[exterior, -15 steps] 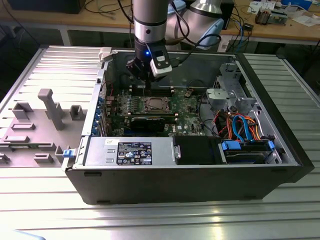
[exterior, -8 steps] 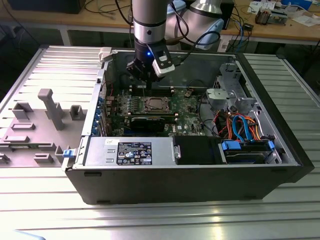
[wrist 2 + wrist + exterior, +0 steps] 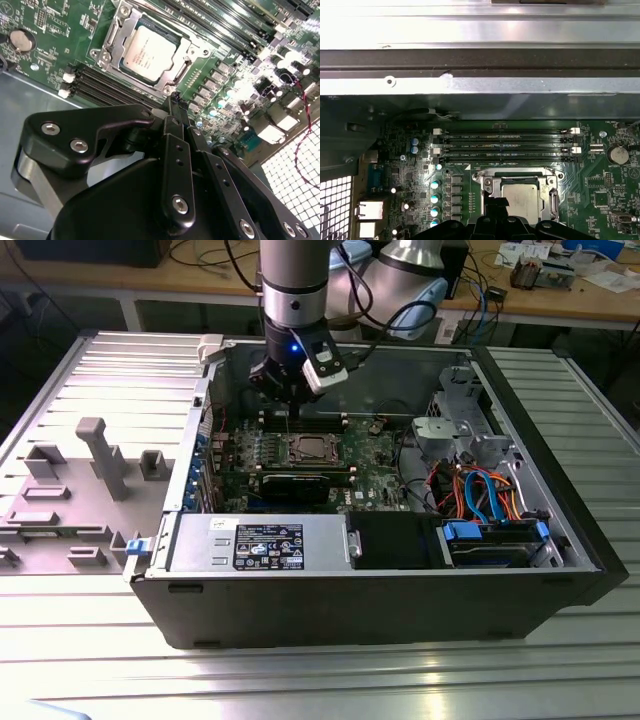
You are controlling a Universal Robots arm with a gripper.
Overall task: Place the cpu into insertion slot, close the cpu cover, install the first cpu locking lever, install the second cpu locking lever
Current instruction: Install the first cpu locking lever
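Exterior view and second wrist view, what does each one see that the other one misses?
The exterior view takes in the computer case, its power supply, blue and orange cables and a grey tray on the exterior view's left. The second wrist view adds a round coin battery on the green board. Both show the claw near the cpu, which sits inside its silver cpu cover.

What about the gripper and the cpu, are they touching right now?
Apart. In the second wrist view the gripper ends short of the cpu, with the frame of the cpu cover showing between them.
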